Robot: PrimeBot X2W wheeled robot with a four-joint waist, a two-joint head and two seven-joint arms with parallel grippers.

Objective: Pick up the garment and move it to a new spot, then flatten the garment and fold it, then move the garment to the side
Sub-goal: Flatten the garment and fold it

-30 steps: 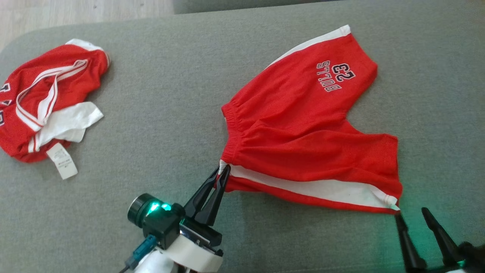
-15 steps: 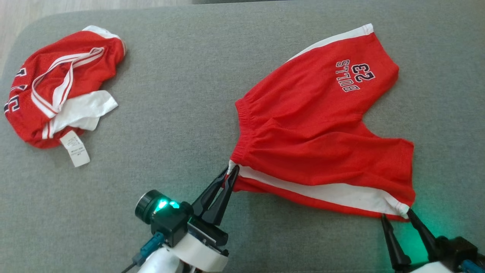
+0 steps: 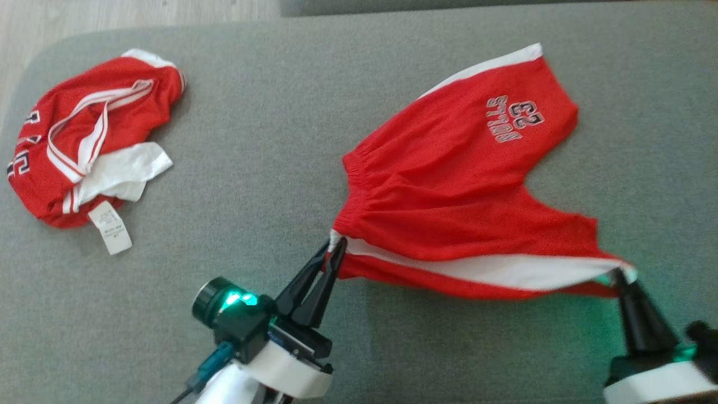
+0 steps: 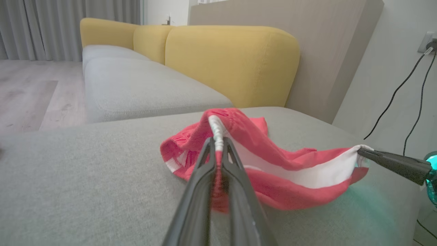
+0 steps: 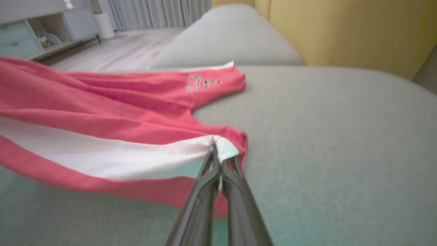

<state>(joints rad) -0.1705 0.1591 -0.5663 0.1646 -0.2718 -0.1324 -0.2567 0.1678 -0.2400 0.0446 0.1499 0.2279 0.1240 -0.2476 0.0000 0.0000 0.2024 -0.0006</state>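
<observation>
Grey sofa cushion (image 3: 252, 168): left gripper (image 3: 335, 249) and right gripper (image 3: 620, 278), jaws closed on waistband and hem, hold the red shorts (image 3: 460, 185) taut; the pick-up looks underway, with moving to a new spot, flattening, folding and moving aside left to do.

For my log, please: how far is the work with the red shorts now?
Done: both corners of the near side are gripped, the left hand shut on the waistband corner and the right hand on the hem corner of the shorts. In hand: that edge is raised off the grey cushion. Left: moving, flattening, folding, setting aside.
</observation>
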